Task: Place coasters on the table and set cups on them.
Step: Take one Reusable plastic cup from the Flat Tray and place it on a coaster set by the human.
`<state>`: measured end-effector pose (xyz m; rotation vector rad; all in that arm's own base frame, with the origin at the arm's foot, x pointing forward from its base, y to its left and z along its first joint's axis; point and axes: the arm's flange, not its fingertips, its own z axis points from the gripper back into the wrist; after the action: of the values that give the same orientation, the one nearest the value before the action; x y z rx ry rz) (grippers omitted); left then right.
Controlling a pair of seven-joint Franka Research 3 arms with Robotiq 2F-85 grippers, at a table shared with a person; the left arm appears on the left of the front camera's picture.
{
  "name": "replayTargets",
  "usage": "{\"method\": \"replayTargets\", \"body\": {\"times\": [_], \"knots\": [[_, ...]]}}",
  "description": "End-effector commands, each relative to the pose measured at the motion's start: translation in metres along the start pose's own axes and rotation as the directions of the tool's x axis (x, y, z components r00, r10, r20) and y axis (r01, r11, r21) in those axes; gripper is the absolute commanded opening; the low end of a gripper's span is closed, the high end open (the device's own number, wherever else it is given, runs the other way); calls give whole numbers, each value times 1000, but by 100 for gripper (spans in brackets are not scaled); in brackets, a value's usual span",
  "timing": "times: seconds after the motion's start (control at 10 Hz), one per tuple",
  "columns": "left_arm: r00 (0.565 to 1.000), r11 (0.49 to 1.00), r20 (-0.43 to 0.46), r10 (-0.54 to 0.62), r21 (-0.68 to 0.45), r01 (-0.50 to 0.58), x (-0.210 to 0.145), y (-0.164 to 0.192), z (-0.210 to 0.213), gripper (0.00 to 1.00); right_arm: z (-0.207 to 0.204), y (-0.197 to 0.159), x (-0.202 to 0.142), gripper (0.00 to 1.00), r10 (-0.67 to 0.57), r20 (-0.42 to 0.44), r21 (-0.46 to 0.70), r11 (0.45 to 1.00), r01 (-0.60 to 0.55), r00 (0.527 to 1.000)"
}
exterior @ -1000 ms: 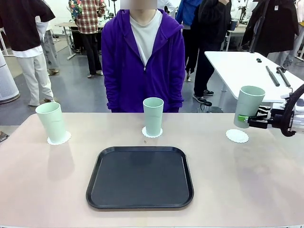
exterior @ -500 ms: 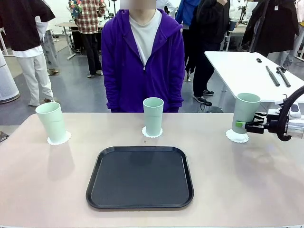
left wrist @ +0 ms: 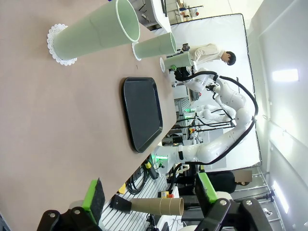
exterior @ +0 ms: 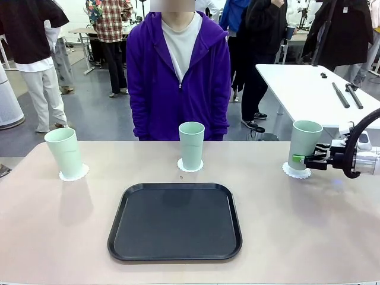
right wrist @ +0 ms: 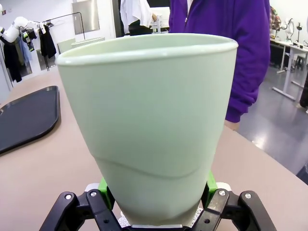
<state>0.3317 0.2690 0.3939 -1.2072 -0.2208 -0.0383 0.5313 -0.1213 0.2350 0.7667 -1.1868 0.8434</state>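
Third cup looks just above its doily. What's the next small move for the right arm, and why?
Probably lower the cup the last bit, then open the right gripper and back away. The cup it grips is still just above the right coaster, unlike the other two cups on theirs; lowering first avoids dropping or tipping it.

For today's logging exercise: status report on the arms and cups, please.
Right gripper shut on third cup, over its doily. Left gripper open, empty. Other two cups on doilies. Black tray clear of them.

Two mint-green cups stand on white coasters beyond the black tray (exterior: 175,221). The right gripper (exterior: 304,159) clamps the right cup (exterior: 303,144), apparently still just above its coaster (exterior: 296,172).
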Motion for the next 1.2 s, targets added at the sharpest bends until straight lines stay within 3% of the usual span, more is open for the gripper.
{"method": "replayTargets", "body": {"times": [0.0,0.6,0.7,0.8,1.1], "knots": [[1000,1000,4,-7,0,7,-1,-1,2,100,-2,-4,-6,81,17,-4,31,999,-17,1000],[1000,1000,4,-7,0,7,-1,-1,2,100,0,-2,-15,81,-2,2,51,999,2,1000],[1000,1000,4,-7,0,7,-1,-1,2,100,0,-2,-15,85,-5,-5,51,999,5,1000],[1000,1000,4,-7,0,7,-1,-1,2,100,1,-2,-15,97,-6,-14,52,999,7,1000],[1000,1000,4,-7,0,7,-1,-1,2,100,4,0,-15,100,0,-72,60,998,4,997]]}}
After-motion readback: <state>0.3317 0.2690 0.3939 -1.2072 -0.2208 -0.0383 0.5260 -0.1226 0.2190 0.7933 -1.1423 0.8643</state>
